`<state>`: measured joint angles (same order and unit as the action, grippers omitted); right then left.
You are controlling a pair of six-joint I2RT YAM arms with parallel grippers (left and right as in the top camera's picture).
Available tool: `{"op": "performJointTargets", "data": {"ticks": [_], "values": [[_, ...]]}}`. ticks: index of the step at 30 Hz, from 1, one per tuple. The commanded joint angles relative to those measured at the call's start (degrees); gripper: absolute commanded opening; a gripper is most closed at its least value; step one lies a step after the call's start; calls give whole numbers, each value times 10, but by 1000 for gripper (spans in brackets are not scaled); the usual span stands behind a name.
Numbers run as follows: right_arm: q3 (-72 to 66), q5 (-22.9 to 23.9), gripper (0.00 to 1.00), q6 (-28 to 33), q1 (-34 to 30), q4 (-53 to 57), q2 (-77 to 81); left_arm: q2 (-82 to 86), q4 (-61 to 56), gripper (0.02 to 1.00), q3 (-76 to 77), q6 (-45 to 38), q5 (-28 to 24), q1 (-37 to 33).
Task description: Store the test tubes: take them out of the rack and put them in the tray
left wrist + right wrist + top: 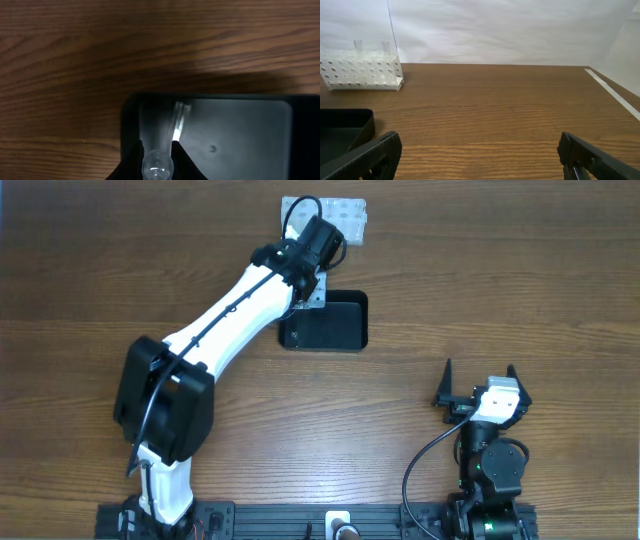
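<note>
Wood-grain table (520,280) runs under everything, with the black tray (250,140) lying near the white tube rack (362,74). Above one end of the tray, the left gripper (157,152) pinches a clear test tube (157,167), apparently lined up so that a release drops it inside the walls. A pale streak on the tray floor may be another tube or a reflection; I cannot tell. Two more tubes (385,46) stand in the rack. Well apart, the right gripper (479,145) rests with fingers spread, holding nothing, seemingly parked clear of the working arm.
</note>
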<state>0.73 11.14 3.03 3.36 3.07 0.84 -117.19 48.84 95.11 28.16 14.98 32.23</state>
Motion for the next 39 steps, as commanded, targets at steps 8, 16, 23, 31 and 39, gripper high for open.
{"op": "performJointTargets", "data": {"ticks": [8,16,23,31,39], "values": [[-5,5,993,-2,-4,0,-5,-11,3,88,-4,6,16,-6],[-5,5,993,-2,-4,0,-5,-11,17,121,-4,6,1,-6],[-5,5,993,-2,-4,0,-5,-11,22,231,-4,6,-6,-6],[-5,5,991,-2,-4,0,-5,-11,13,279,-4,6,-2,-6],[-5,5,991,-2,-4,0,-5,36,-64,551,-4,3,47,-16]]}}
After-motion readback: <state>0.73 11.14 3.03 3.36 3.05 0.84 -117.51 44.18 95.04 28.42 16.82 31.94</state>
